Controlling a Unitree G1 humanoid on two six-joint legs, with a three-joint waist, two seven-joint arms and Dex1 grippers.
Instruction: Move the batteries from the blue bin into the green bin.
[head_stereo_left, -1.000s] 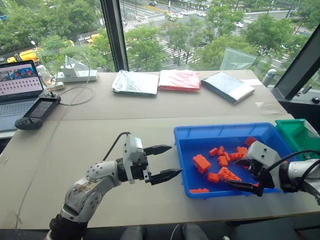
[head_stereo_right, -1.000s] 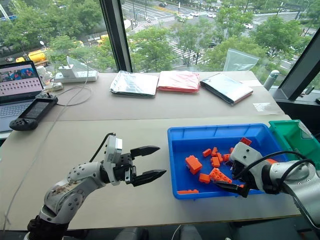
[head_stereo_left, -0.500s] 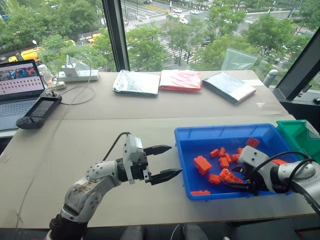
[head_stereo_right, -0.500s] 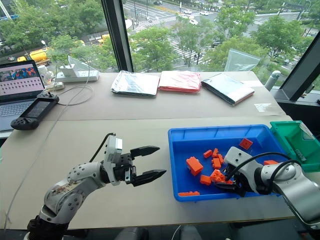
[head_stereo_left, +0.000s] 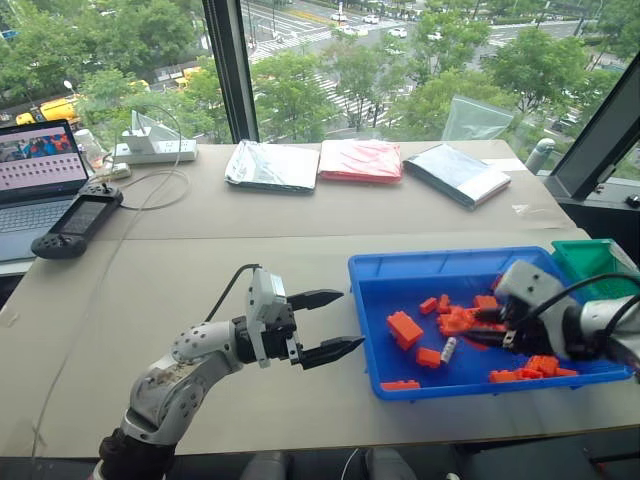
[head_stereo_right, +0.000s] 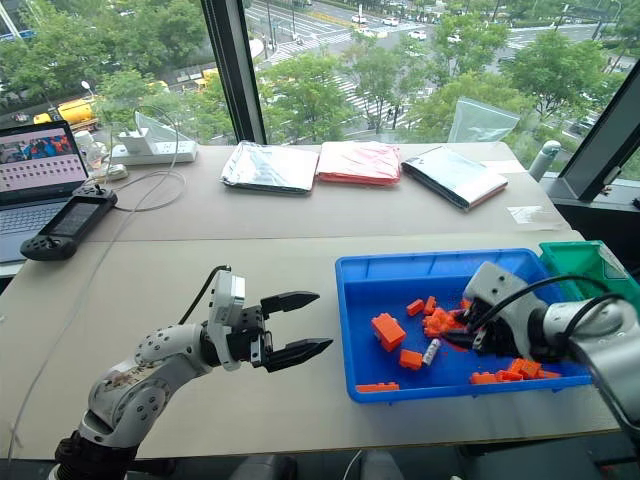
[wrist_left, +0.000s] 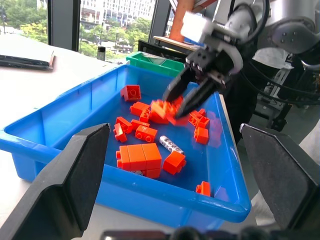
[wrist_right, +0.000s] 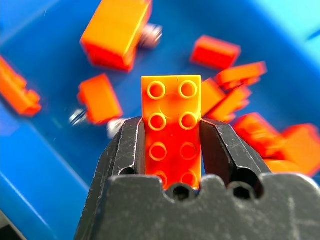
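The blue bin (head_stereo_left: 440, 259) sits on the table at my right front, holding several orange toy bricks (head_stereo_left: 403, 327) and a whitish battery (head_stereo_left: 449, 349) lying near its middle. The same battery (wrist_left: 171, 145) lies among the bricks in the left wrist view. My right gripper (head_stereo_left: 478, 327) hovers over the bin's right half, shut on an orange brick (wrist_right: 171, 127) with two rows of studs. Left of the bin, well above the table, my left gripper (head_stereo_left: 335, 322) is open and holds nothing. The green bin (head_stereo_left: 590, 260) stands against the blue bin's far right corner.
A laptop (head_stereo_left: 35, 175), a handheld controller (head_stereo_left: 75, 222) and a power strip (head_stereo_left: 152, 150) with cables lie at the far left. Three flat packets (head_stereo_left: 360, 160) rest along the window edge. The table's front edge runs just below the blue bin.
My right gripper has shut on an orange brick from the pile and lifted it up and toward the bin's right. Bricks scattered, and a battery now lies in the open. The left arm kept still.
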